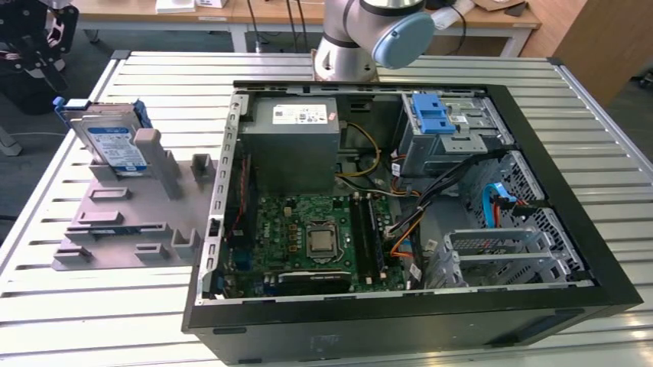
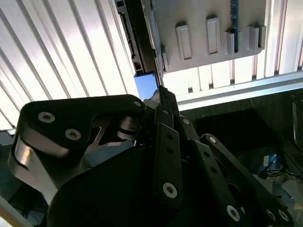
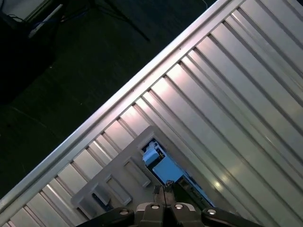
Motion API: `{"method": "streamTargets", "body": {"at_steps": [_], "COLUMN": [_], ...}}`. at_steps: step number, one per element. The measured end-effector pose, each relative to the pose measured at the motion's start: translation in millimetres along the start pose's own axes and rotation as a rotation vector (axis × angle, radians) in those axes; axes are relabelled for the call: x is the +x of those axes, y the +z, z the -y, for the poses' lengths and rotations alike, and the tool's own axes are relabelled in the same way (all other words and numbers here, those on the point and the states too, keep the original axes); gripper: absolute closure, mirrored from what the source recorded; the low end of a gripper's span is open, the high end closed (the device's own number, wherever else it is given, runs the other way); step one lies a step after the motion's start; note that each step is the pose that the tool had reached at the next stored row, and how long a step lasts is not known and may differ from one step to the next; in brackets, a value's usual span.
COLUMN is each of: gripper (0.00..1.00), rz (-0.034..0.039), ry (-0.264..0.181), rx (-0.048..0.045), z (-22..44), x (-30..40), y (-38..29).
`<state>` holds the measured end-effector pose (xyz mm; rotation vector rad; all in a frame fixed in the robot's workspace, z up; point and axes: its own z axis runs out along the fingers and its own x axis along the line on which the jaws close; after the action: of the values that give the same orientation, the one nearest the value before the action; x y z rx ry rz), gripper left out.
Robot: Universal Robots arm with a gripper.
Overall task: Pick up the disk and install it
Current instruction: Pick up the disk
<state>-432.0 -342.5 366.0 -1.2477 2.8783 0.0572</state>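
- Disk: one, standing on edge in a grey rack at the exterior view's left, beside the open case on a slatted table.
- Long axis roughly upright, leaning a little; labelled face toward the exterior camera.
- Gripper: one, fingers drawn together, nothing between them.
- First wrist view: disk sits just past the fingertips, not touching.
- Count: one rack, one case.
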Motion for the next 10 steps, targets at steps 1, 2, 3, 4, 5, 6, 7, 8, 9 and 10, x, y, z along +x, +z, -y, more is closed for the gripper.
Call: {"method": "streamTargets", "body": {"at_steps": [1,2,3,4,5,6,7,8,9,10], "gripper": [0.89,0.89,0.89,0.89,0.89,0.89,0.89,0.89,0.89,0.89], "rz": [-0.0002,-0.0004,-0.0007,-0.0007,-0.0007,-0.0001,0.0014,0.0037,0.006,0.0083], "ry": [-0.018,-0.036,-0.055,-0.073,-0.091,-0.107,-0.121,-0.133,-0.145,-0.16], "rx": [0.0001,0.0001,0.0001,0.0004,0.0008,0.0017,0.0037,0.0067,0.0096,0.0126], "z": [0.0,0.0,0.0,0.0,0.0,0.0,0.0,0.0,0.0,0.0], "x": [0.0,0.0,0.0,0.0,0.0,0.1,0.1,0.0,0.0,0.0], "y": [0.3,0.5,0.7,1.0,1.2,1.4,1.6,1.8,2.0,2.3]}}
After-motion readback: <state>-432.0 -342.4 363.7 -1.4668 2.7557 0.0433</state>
